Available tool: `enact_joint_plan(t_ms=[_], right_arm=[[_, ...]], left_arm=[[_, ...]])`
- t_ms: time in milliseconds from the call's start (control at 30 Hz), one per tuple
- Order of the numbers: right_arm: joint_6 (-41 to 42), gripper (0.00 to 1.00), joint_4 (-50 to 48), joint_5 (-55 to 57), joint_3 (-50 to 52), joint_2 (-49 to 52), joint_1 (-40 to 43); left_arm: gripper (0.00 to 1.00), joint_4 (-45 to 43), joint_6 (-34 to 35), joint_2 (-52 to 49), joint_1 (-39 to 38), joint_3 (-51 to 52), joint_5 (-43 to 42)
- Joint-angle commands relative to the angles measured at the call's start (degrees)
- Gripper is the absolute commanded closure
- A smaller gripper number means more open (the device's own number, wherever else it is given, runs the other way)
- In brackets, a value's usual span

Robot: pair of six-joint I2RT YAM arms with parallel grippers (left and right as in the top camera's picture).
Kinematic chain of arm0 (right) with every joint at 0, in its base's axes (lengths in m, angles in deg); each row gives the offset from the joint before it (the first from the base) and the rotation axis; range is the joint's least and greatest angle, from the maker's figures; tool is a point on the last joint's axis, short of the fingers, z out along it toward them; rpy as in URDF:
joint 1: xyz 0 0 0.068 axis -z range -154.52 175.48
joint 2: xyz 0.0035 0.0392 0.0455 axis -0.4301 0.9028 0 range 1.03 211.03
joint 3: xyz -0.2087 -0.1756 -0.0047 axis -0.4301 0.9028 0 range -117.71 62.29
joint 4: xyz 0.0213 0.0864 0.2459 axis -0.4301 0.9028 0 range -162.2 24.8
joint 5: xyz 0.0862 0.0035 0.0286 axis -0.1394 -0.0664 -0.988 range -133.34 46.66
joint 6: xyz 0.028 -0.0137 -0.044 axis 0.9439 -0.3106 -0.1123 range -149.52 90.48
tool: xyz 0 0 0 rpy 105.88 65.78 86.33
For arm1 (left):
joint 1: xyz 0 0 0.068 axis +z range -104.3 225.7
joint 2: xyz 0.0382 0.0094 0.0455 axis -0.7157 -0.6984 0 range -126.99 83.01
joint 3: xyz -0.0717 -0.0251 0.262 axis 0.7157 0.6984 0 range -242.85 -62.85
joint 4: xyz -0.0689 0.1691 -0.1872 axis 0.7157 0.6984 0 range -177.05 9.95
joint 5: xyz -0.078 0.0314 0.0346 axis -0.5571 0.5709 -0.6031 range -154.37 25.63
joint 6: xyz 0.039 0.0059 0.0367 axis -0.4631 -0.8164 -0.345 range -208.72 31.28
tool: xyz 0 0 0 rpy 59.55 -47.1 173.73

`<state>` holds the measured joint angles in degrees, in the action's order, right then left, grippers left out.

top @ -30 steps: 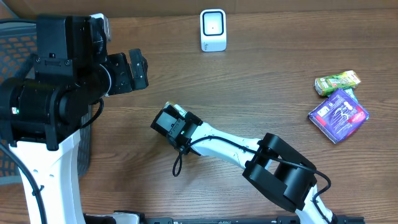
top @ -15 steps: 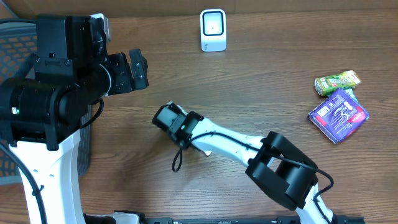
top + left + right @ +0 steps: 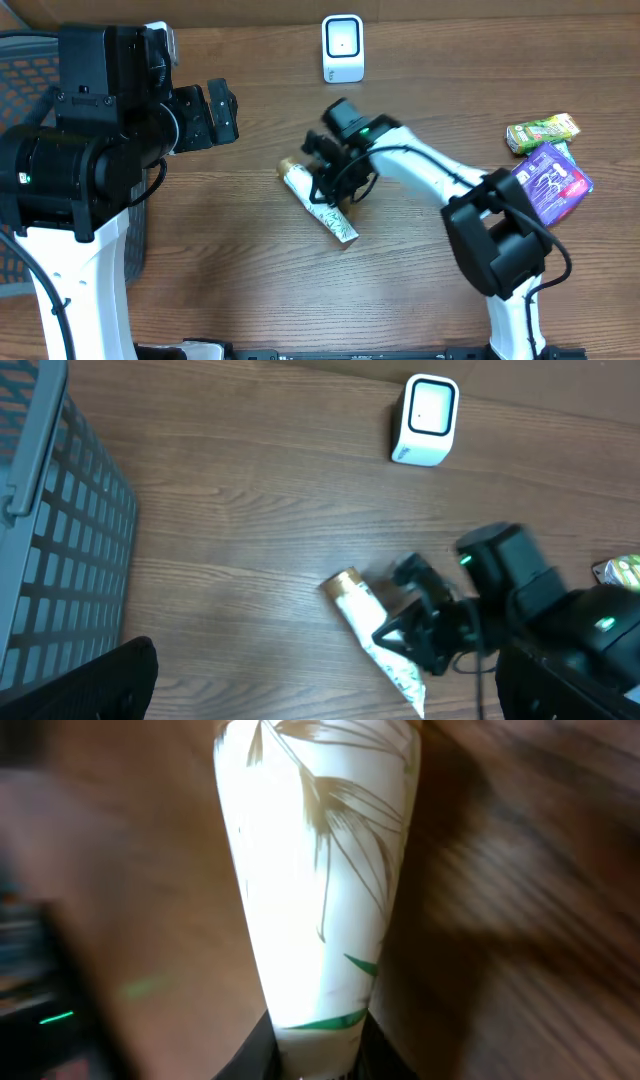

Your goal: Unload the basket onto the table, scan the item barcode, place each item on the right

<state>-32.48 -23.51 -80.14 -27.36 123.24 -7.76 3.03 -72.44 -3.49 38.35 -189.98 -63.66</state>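
Observation:
A white tube with leaf print and a gold cap [image 3: 325, 212] lies slantwise at the table's middle, cap toward the back left. My right gripper [image 3: 338, 188] is shut on its middle part. In the right wrist view the tube [image 3: 315, 870] runs up from between the two dark fingers [image 3: 385, 1055], and the picture is blurred. The left wrist view shows the same tube [image 3: 372, 636] with the right gripper [image 3: 425, 632] on it. The white scanner [image 3: 342, 48] stands at the back centre, also visible as the scanner [image 3: 426, 420]. My left gripper [image 3: 216, 113] hangs open at the left, holding nothing.
A green packet [image 3: 542, 131] and a purple pack [image 3: 545, 183] lie at the right edge. A grey mesh basket [image 3: 60, 550] stands on the left, beside the left arm's base [image 3: 70, 170].
The right arm swung from the lower centre up and to the right. Its jaws closed on the tube, which now shows in full. The left arm stayed put.

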Motion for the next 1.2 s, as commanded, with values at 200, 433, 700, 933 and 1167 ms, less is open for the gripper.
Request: enact_joint_plan(t_ms=[200,433,700,933,1167], right_arm=[[-6.6,0.89,-0.6,-37.7,-0.4,-5.8,9.4],[-5.8,0.89,-3.4,-53.2,-0.5,-9.0,16.7],[2.7,0.96,-3.6,-53.2,-1.0,-15.8,22.5],[13.7,0.96,-4.1,-53.2,-4.0,-23.5,26.8],[26.4,0.97,-9.4,-53.2,-4.1,-30.3,29.6]], left_arm=[[0.0,-0.1,-0.9,-0.4,0.2,-0.4,0.3],[0.0,-0.1,-0.9,-0.4,0.2,-0.4,0.3],[0.0,-0.1,-0.9,-0.4,0.2,-0.4,0.3],[0.0,-0.1,-0.9,-0.4,0.2,-0.4,0.3],[0.01,-0.1,-0.9,-0.4,0.2,-0.4,0.3]])
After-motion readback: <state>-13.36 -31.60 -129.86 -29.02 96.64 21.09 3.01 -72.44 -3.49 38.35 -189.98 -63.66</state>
